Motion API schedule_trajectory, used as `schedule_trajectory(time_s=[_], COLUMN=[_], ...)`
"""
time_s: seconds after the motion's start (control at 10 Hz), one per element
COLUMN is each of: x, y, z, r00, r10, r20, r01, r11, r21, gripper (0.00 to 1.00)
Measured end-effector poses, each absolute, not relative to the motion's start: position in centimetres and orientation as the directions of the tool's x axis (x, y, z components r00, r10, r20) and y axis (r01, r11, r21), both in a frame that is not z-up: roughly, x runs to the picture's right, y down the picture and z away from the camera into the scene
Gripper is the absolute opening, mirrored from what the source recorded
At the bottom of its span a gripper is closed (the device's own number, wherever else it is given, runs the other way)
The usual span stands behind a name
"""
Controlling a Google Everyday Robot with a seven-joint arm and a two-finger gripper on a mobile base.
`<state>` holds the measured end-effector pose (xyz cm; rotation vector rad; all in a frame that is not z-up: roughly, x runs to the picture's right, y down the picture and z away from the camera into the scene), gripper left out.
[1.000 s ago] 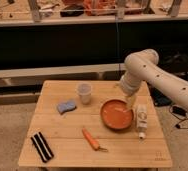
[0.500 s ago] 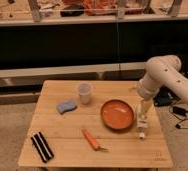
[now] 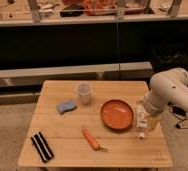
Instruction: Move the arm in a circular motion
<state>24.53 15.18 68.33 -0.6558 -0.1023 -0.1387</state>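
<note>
The arm (image 3: 171,89) is large, white and jointed, with small dark dots. It reaches in from the right and bends down over the right edge of the wooden table (image 3: 62,127). Its tapered beige end, the gripper (image 3: 151,120), hangs just right of a small white bottle (image 3: 140,123), well above the table. Part of the bottle is hidden behind it.
On the table are an orange bowl (image 3: 116,114), a translucent cup (image 3: 84,93), a blue sponge (image 3: 66,106), a carrot (image 3: 92,139) and a black-and-white striped object (image 3: 41,146). A dark shelf unit (image 3: 87,45) stands behind the table. Cables lie on the floor at right.
The arm has swung to the right, from above the bowl's far rim to the table's right edge by the bottle. The objects on the table have not moved.
</note>
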Motion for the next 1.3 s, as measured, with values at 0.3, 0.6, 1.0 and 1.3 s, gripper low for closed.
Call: schedule_trajectory(time_s=[0.3, 0.6, 1.0, 1.3], x=[18.7, 12.4, 7.4, 8.2], y=[15.7, 14.6, 10.0, 7.5], z=[67.1, 67.3, 69.1, 71.0], r00=[0.982, 0.965, 0.928, 0.916], r10=[-0.138, -0.203, -0.299, -0.316], r20=[0.133, 0.168, 0.222, 0.247], r01=[0.190, 0.263, 0.372, 0.400], r11=[0.780, 0.776, 0.765, 0.763], r21=[-0.597, -0.573, -0.526, -0.508], gripper=[0.80, 0.80, 0.80, 0.80])
